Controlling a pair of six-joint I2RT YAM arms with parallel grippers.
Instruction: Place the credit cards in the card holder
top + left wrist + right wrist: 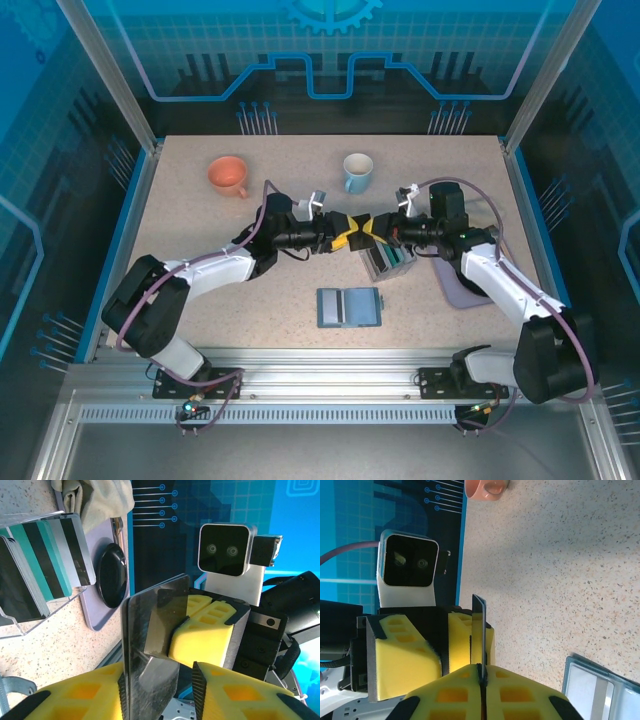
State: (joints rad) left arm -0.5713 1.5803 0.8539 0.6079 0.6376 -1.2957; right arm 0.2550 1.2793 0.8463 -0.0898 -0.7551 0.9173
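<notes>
Handover, frame centre: right gripper clamped on dark credit card; left gripper part-open, straddling same card. Hold right pinch firm, no twist, separate straight along card plane. Target card holder open flat, lower centre.

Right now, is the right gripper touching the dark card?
Touching. The right wrist view shows the dark card edge-on, clamped in the seam between the right gripper's shut yellow fingers, with no gap.

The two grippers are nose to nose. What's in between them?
A dark credit card. The right gripper pinches its edge, and the left gripper has its fingers open on either side of it. The left wrist view shows this best.
</notes>
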